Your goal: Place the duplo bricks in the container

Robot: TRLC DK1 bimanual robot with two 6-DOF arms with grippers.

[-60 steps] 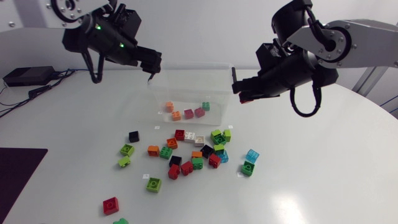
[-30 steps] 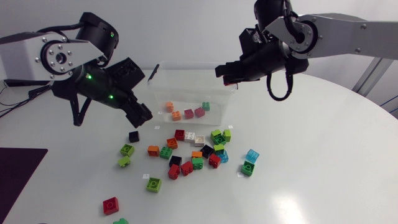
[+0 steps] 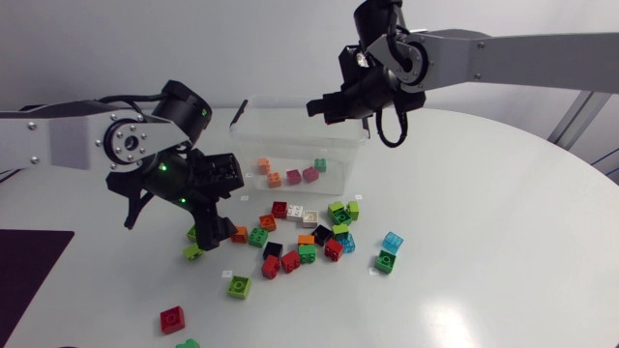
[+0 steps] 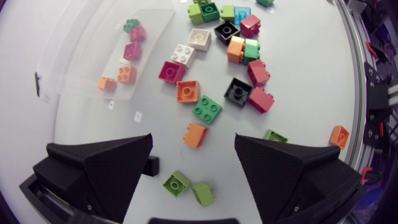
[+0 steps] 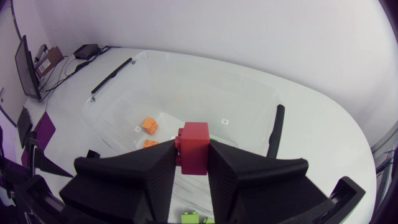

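Two jobs are in hand, I think. In the upper middle of the head view, the right gripper pinches a red brick over the clear box. Next it should let go so the brick drops in. Left of middle, the left gripper hangs wide open above the loose bricks and must pick one. They are small, bright and bumpy on top.

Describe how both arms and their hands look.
Left arm and right arm: silver-grey links, black joints, each with a looping black cable. The left arm has a round bolted silver disc and green lights. Left hand and right hand: two broad, matte black, wedge-shaped fingers each.
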